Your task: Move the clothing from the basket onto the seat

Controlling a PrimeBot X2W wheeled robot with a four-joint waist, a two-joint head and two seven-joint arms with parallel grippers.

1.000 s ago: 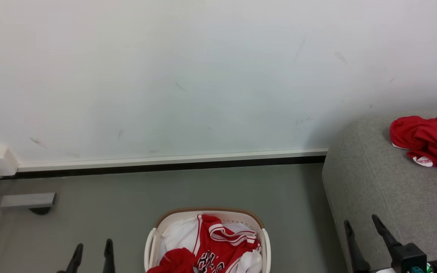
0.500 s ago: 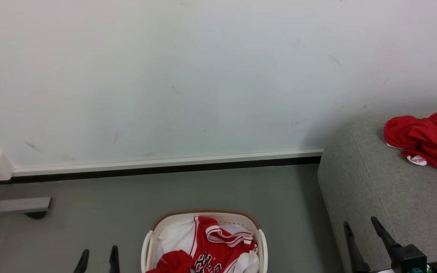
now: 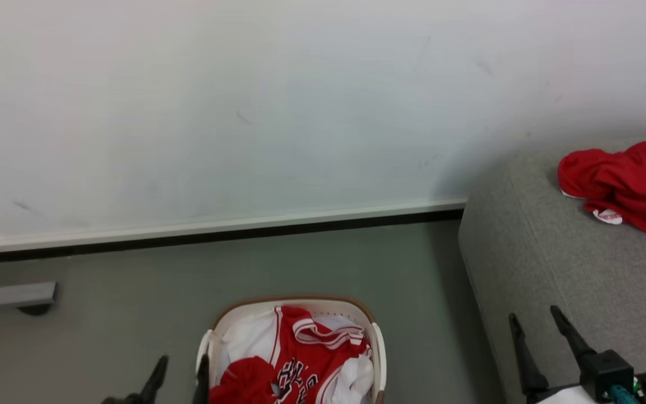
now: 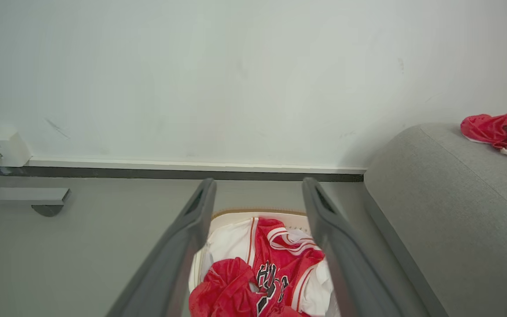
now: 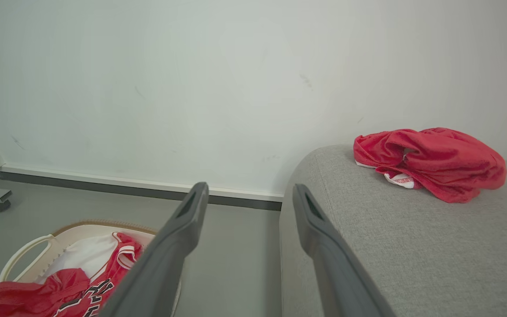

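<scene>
Now your left gripper (image 3: 184, 363), spread empty like the right gripper (image 3: 533, 314), hangs nearer the clothing (image 3: 306, 359), just beside the basket (image 3: 289, 301).

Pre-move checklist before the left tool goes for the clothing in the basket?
1. Left tool open and empty: ok.
2. Right tool open and empty: ok.
3. Left tool aimed at the clothing: not yet, the left wrist view has it low, below the fingertips.
4. Clothing loose in the basket, nothing lying over it: ok.
5. Bare room on the seat beside the red garment: ok.
6. Left tool's height over the basket's edge: cannot tell.
</scene>
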